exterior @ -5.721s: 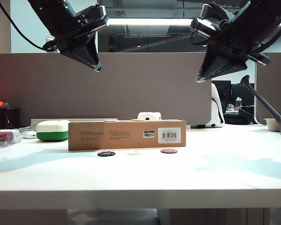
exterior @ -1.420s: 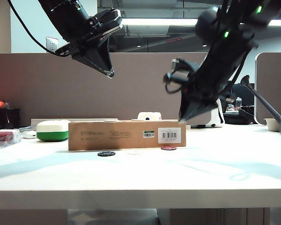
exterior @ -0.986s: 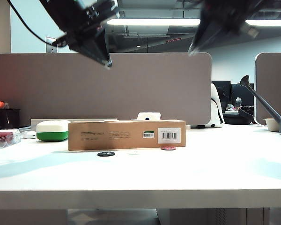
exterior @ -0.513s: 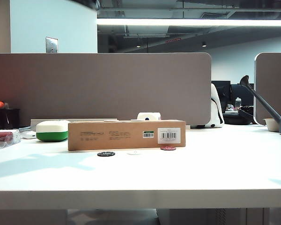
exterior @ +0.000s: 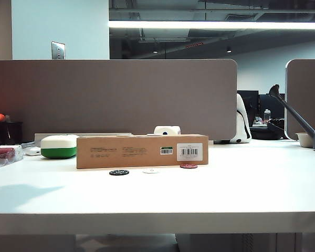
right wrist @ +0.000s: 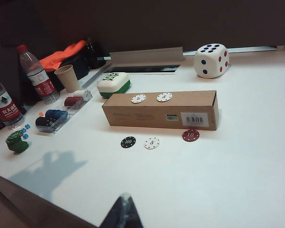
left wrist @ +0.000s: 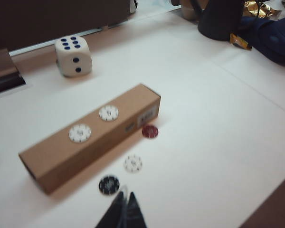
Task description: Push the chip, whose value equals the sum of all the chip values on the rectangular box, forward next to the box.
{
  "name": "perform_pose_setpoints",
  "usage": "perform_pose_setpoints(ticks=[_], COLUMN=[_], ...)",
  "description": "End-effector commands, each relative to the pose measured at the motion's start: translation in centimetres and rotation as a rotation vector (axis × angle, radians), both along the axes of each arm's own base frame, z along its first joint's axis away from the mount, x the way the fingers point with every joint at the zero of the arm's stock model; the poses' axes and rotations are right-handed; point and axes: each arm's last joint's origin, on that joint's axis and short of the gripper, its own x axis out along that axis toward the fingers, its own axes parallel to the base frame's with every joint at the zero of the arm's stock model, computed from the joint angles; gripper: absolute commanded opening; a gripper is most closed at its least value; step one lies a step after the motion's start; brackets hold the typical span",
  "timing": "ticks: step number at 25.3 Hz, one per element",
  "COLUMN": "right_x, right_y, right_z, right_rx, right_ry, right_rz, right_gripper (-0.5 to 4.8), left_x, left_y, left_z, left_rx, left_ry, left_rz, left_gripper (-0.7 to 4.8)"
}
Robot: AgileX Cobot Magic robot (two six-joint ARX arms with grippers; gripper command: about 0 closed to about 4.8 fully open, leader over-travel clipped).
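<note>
Right wrist view shows my right gripper [right wrist: 124, 209] high above the table [right wrist: 237, 180], its fingers pressed together to one dark point. My left gripper [left wrist: 125, 211] is also raised, and its tips are together too. In the exterior view both my arms have left the picture; earlier they were over the box. The chip [right wrist: 190, 135], maroon and marked 10, now lies just beside the rectangular box [right wrist: 161, 110], closer than before, under the barcode label. Two white chips marked 5 lie on the box, so I judge the push is done. The white chip [right wrist: 152, 143] and black chip [right wrist: 128, 142] remain further from the box.
</note>
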Motion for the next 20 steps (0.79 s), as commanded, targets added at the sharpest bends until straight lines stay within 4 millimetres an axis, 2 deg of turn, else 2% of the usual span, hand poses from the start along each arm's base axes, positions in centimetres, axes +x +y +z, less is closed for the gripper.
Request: perform_pose_setpoints(ticks=[1, 3, 5, 10, 12, 20], right_x=[-0.6, -0.7, -0.2, 1.0, 2.1, 3.8], right_y=[-0.3, -0.5, -0.7, -0.6, -0.3, 0.3], right_z=[-0.5, -0.8, -1.4, -3.7, -5.3, -9.0], right_rx=[0.009, 0.008, 0.008, -0.063, -0.06, -0.092], right_ry=[-0.028, -0.045, -0.073, -0.029, -0.045, -0.071], right_rz=[-0.003, -0.049, -0.183, -0.32, -0.382, -0.438], right_gripper=[-0.05, -0.05, -0.05, -0.05, -0.05, -0.05], left_x=[-1.8, -2.9, -5.1, -6.8, -8.0, -9.3], left_y=[0.8, 1.4, 2.6, 3.9, 4.7, 5.3], left_z=[-1.8, -2.9, -5.5, -8.2, -10.0, -13.3], left_rx=[0.001, 0.001, -0.003, -0.002, -0.012, -0.02], left_ry=[0.005, 0.003, -0.003, -0.005, -0.026, -0.047], left_rz=[-0.001, 0.001, 0.013, 0.052, 0.081, 0.094], left_gripper=[-0.05, -0.05, -0.05, -0.05, -0.05, -0.05])
